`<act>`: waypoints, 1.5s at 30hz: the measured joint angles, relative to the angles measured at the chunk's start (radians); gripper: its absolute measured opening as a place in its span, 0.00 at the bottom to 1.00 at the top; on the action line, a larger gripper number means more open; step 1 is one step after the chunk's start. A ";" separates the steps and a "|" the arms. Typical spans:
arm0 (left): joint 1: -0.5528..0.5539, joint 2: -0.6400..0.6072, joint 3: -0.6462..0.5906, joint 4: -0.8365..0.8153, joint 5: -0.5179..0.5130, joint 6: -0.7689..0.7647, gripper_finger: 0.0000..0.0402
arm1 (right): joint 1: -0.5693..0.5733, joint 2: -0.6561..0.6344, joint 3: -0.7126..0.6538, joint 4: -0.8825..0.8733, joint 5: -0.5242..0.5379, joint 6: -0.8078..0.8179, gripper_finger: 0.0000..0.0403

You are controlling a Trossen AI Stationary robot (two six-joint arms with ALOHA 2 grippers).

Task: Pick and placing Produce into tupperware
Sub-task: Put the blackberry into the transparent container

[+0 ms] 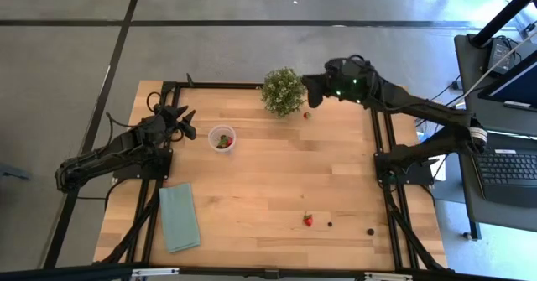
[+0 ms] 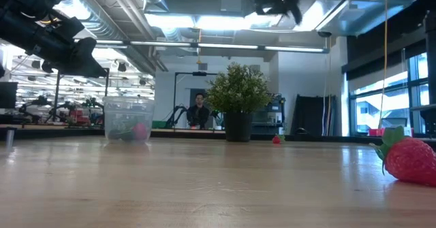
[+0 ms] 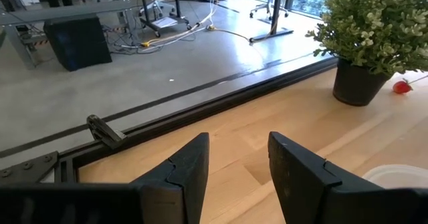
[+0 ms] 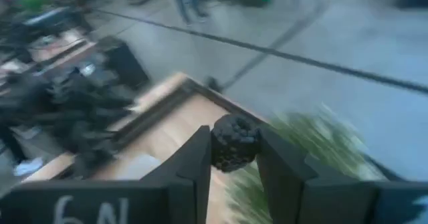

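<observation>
The clear round cup (image 1: 221, 138) stands on the wooden table and holds red and dark pieces; it also shows in the low view (image 2: 128, 122). My left gripper (image 1: 185, 120) hovers open just left of it, and its wrist view (image 3: 237, 160) shows the cup's whitish rim (image 3: 401, 176). My right gripper (image 1: 312, 86) is raised beside the potted plant (image 1: 283, 91), shut on a dark berry (image 4: 234, 144). Loose strawberries lie near the plant (image 1: 307, 115) and near the table's near edge (image 1: 308, 220). Two dark berries (image 1: 330, 224) (image 1: 370, 230) lie close to that one. My right gripper pinches the dark knobbly berry (image 4: 233, 158) between its two fingers, one finger (image 4: 197, 160) on each side. The berry is lifted clear of the table, high above it in the low view (image 2: 279, 0).
A flat teal cloth (image 1: 179, 216) lies at the table's near left. The bushy plant in its dark pot (image 2: 238, 102) stands at the far edge, between the right gripper and the cup. A large strawberry (image 2: 409, 161) lies close to the low camera. Bare wood fills the table's middle.
</observation>
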State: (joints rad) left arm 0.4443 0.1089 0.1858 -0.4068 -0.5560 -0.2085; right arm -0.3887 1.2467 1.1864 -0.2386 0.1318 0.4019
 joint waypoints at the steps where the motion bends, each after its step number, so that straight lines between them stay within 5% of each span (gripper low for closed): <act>1: 0.001 0.000 0.000 0.000 0.000 0.000 0.36 | 0.017 0.026 0.054 -0.013 -0.003 -0.023 0.26; 13: 0.000 0.000 0.000 -0.002 0.000 0.005 0.36 | 0.198 0.526 0.738 -0.249 -0.130 -0.229 0.25; 20: 0.001 0.000 0.000 -0.011 0.000 0.006 0.36 | 0.249 0.833 0.998 -0.329 -0.234 -0.277 0.25; 34: 0.000 0.000 0.000 -0.029 0.001 0.006 0.36 | 0.256 1.164 1.058 -0.349 -0.240 -0.275 0.26; 45: 0.001 0.000 0.000 -0.029 0.001 0.006 0.36 | 0.236 1.240 1.052 -0.282 -0.212 -0.280 0.27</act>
State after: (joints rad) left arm 0.4450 0.1089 0.1858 -0.4358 -0.5552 -0.2028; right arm -0.1527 2.4863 2.2381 -0.5202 -0.0804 0.1223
